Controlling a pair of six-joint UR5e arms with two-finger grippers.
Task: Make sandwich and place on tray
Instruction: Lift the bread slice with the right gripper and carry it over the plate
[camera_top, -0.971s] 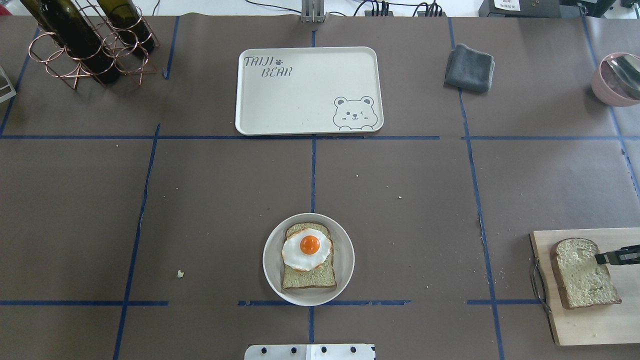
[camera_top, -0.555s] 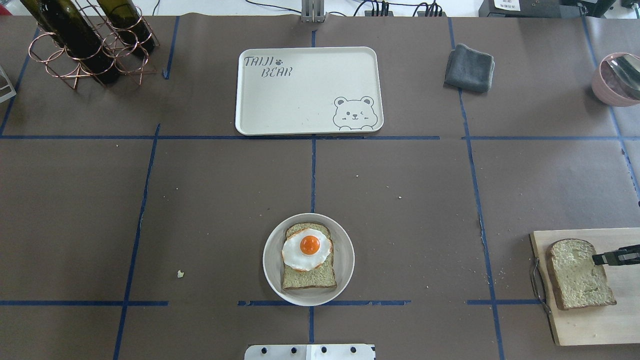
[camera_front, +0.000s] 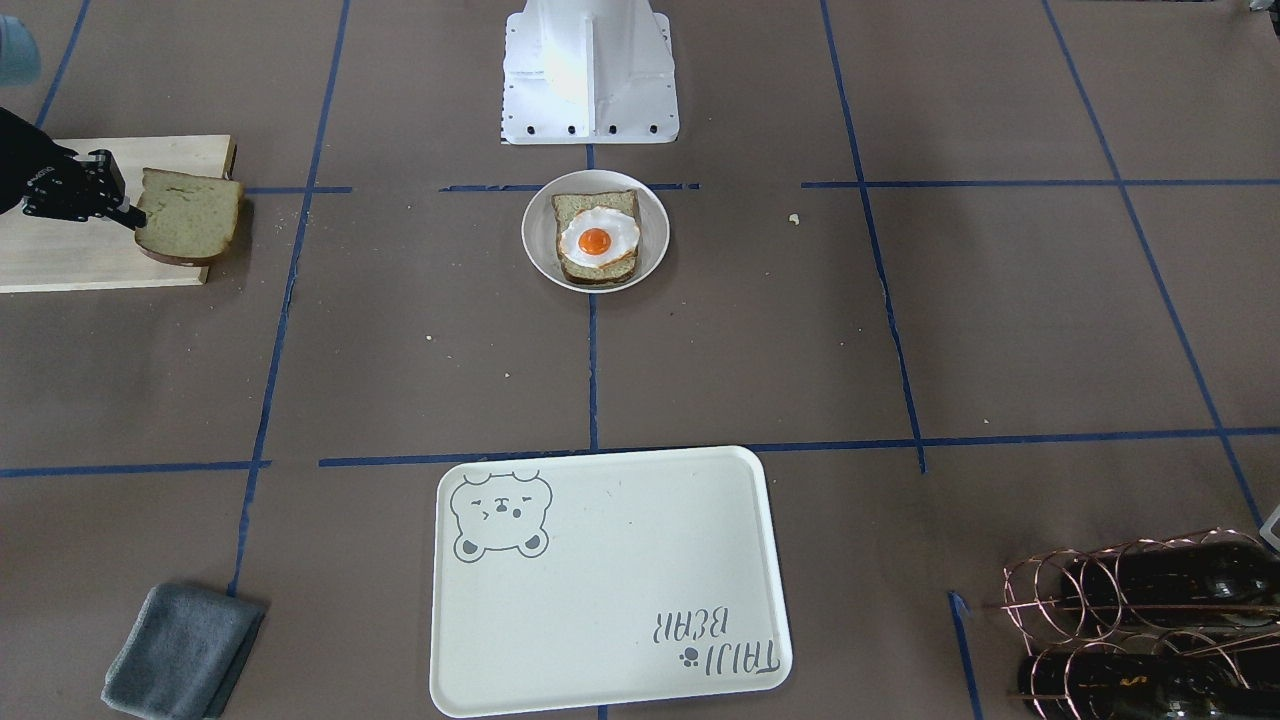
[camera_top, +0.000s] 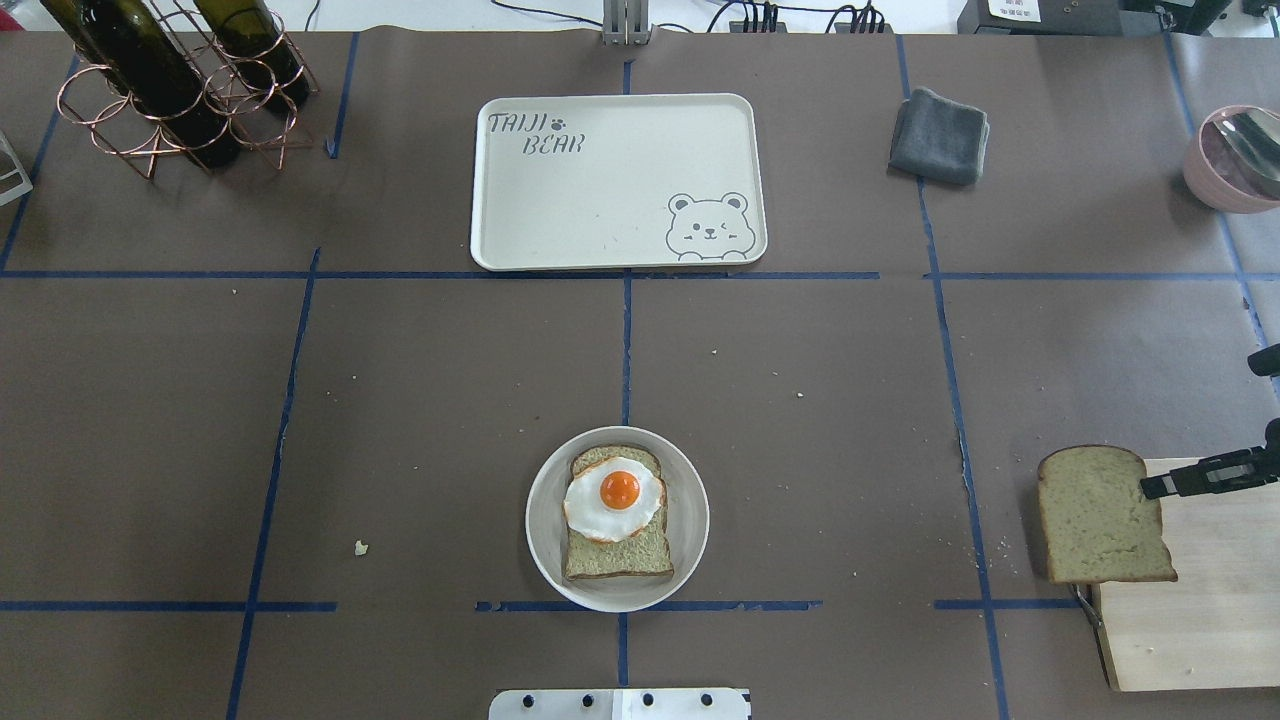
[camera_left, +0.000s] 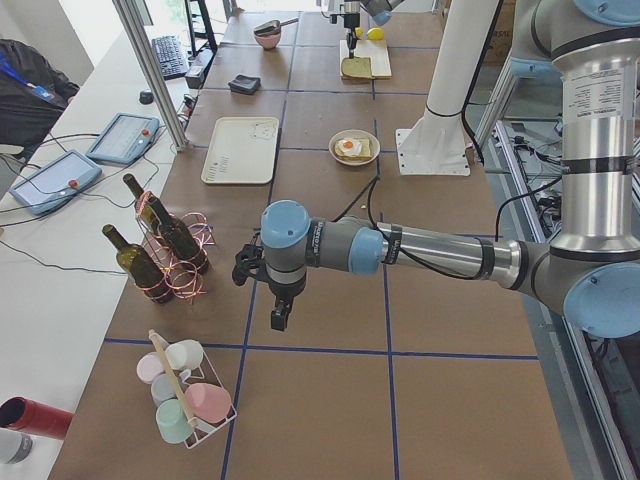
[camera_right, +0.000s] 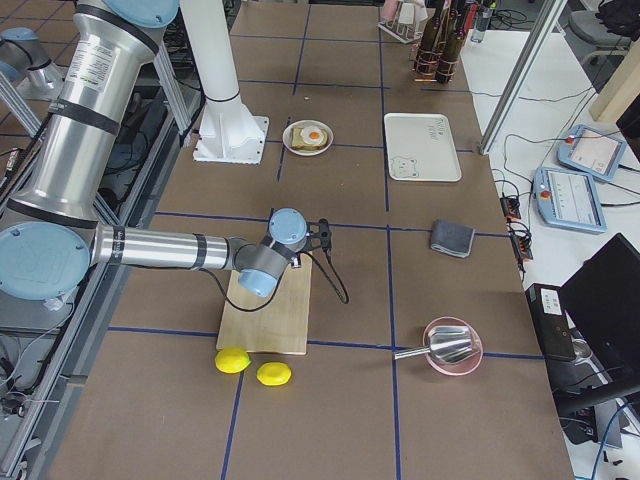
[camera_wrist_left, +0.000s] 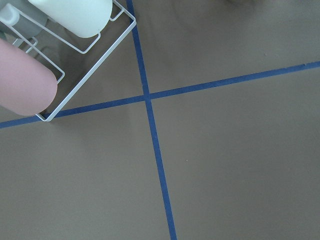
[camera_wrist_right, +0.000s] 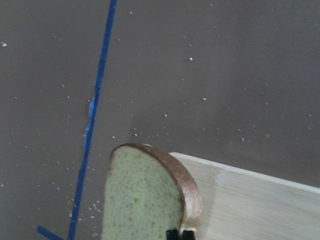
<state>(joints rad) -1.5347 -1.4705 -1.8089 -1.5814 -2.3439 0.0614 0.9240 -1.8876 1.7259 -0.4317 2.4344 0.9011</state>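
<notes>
One bread slice (camera_top: 620, 558) lies on a small round white plate (camera_top: 540, 545) at the table's near centre, with the fried egg (camera_top: 615, 497) on top of it. My right gripper (camera_top: 1150, 488) is shut on the second bread slice (camera_top: 1098, 515) and holds it in the air over the left edge of the wooden cutting board (camera_top: 1200, 610). The right wrist view shows this slice's flat face at the board's edge. The cream tray (camera_top: 610, 190) lies at the far centre with nothing on it. My left gripper (camera_left: 277, 318) hangs over the table far to the left; I cannot tell if it is open.
A copper wine rack with bottles (camera_top: 170, 80) stands at the far left. A grey cloth (camera_top: 938, 135) and a pink bowl with a spoon (camera_top: 1230, 160) are at the far right. A white cup rack (camera_wrist_left: 65, 55) lies below the left wrist. Two lemons (camera_right: 250, 367) lie beyond the board.
My right gripper has lifted the bread slice off the cutting board and carried it left, so it now hangs over the board's left edge.
</notes>
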